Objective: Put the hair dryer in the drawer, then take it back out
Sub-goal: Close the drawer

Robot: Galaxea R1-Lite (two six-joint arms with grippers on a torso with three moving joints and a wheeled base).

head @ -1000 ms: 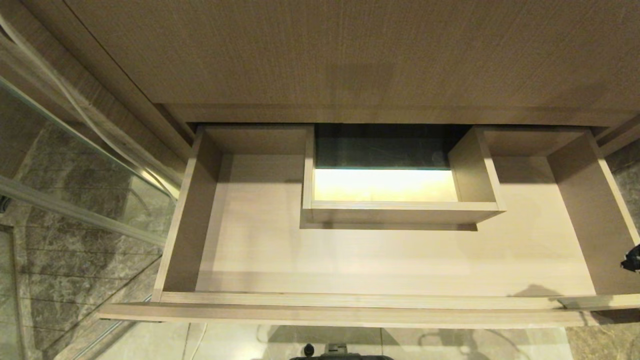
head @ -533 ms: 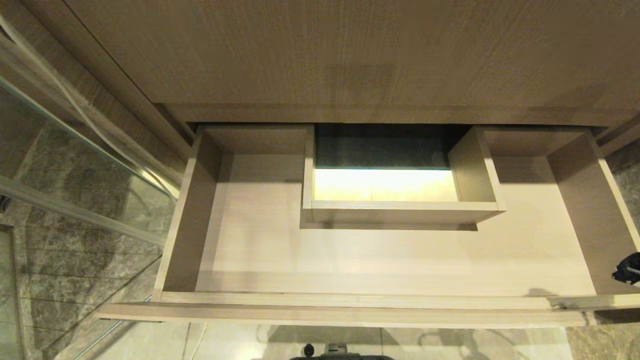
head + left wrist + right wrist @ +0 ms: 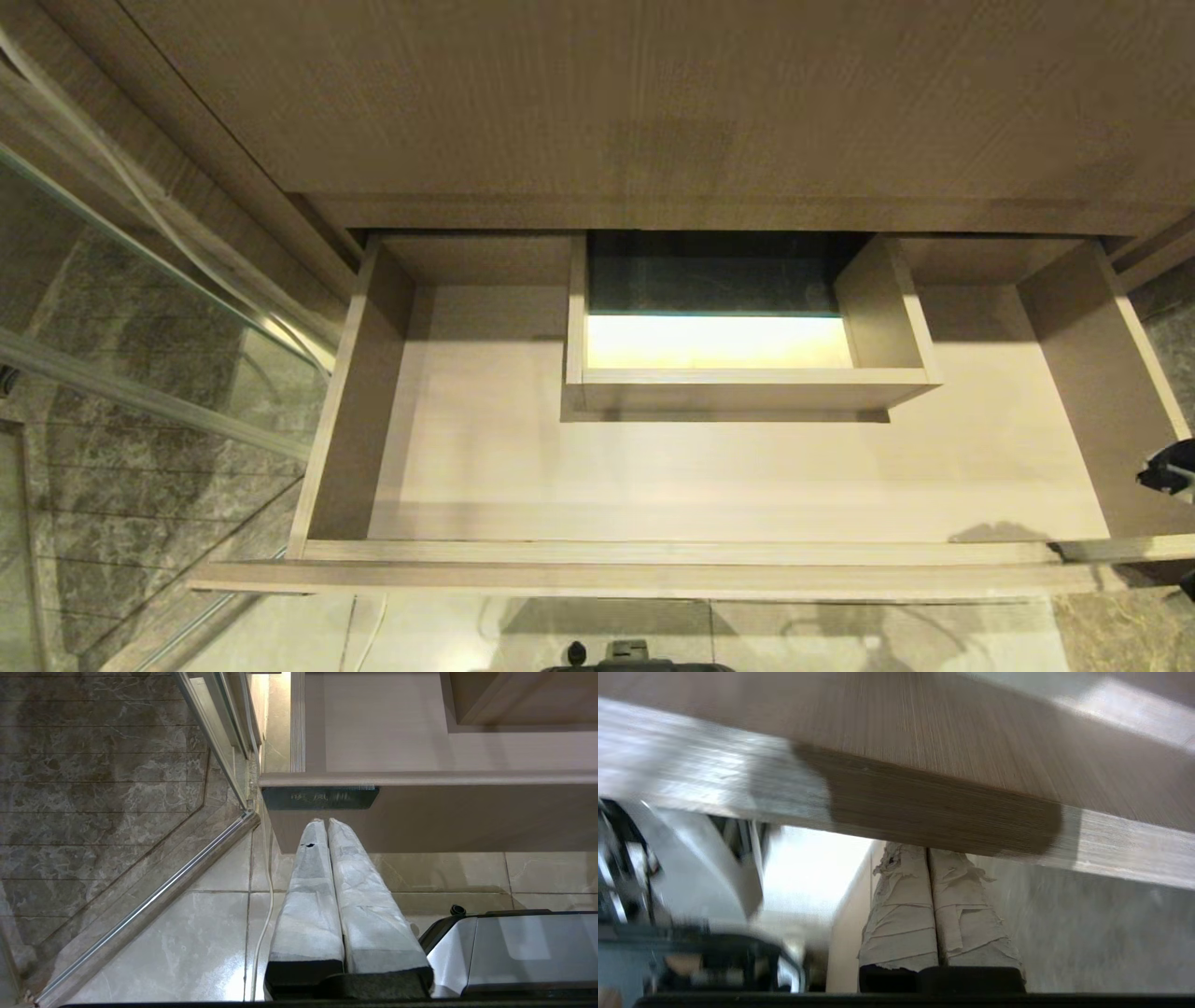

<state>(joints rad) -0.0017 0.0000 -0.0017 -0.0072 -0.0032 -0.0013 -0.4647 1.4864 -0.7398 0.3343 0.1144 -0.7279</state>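
Moved: right gripper has crept inward and down along the drawer right wall; jaws pressed together, empty. Left gripper: parked below the drawer front, jaws together. Hair dryer: not visible anywhere; drawer bare. Step: pushing the drawer shut. Next: finish closing the drawer.

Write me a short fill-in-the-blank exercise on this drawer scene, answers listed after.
1. The drawer stands pulled ____.
2. The fingers of the left gripper are pressed ____.
3. The dark label sits on the drawer's ____ panel.
4. The hair dryer is ____ in the drawer.

Answers: open; together; front; not
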